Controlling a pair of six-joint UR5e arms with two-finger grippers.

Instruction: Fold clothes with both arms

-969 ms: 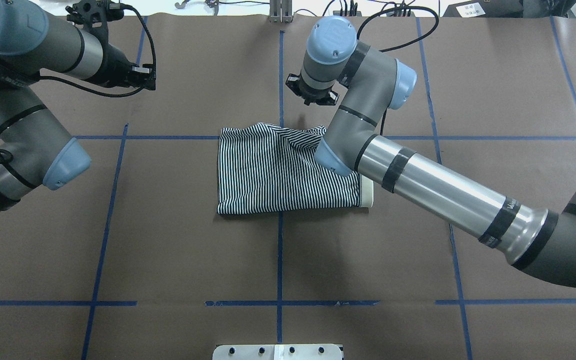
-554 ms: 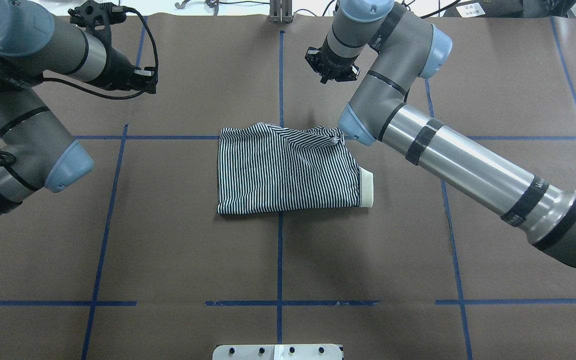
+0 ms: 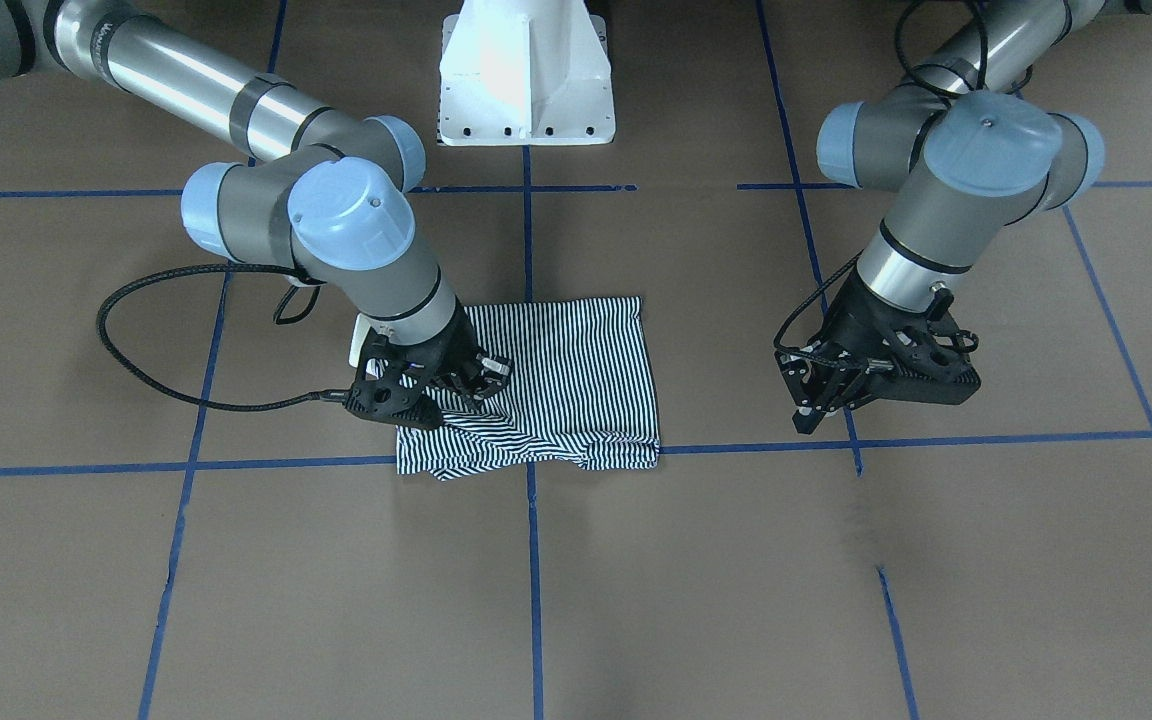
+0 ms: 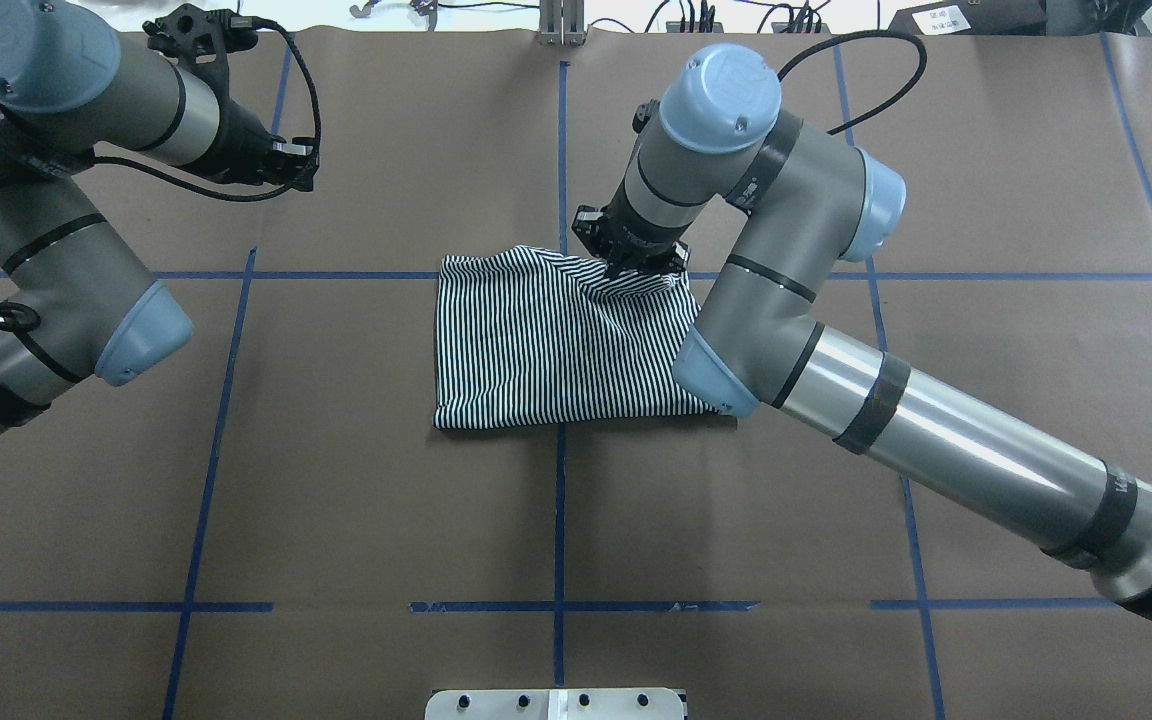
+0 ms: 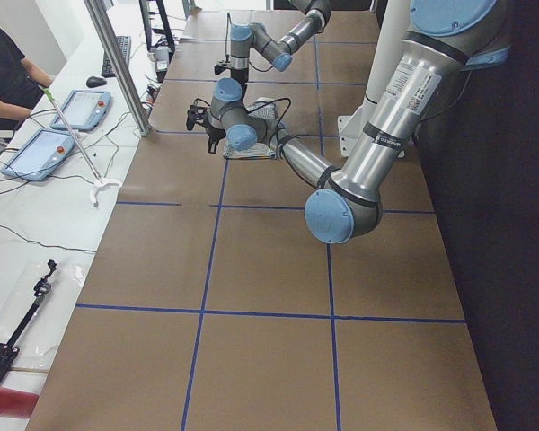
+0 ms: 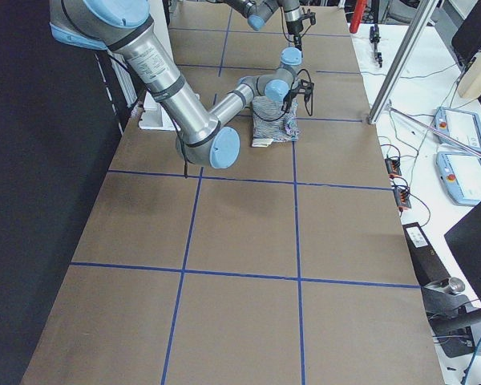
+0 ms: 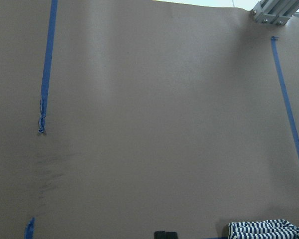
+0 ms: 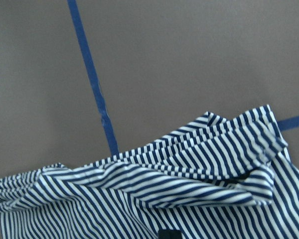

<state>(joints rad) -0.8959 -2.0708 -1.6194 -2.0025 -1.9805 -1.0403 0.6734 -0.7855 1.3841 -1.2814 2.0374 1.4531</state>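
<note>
The striped shirt lies folded into a rough rectangle at the table's middle, with a rumpled ridge along its far edge. My right gripper hovers over that ridge, right of its middle. Its black fingertips show together, with no cloth visibly pinched between them. A bit of cream collar peeks out behind the right wrist. My left gripper hovers over bare paper at the far left, well apart from the shirt. Its fingertips also sit together, holding nothing.
Brown paper with blue tape lines covers the table. The white pedestal base stands at the robot's edge. The right forearm slants low across the right half. A seated person and tablets are at a side bench.
The right gripper first rose away toward the far edge, then moved over the shirt's ridge. Its elbow now covers the collar. The left arm barely shifted.
</note>
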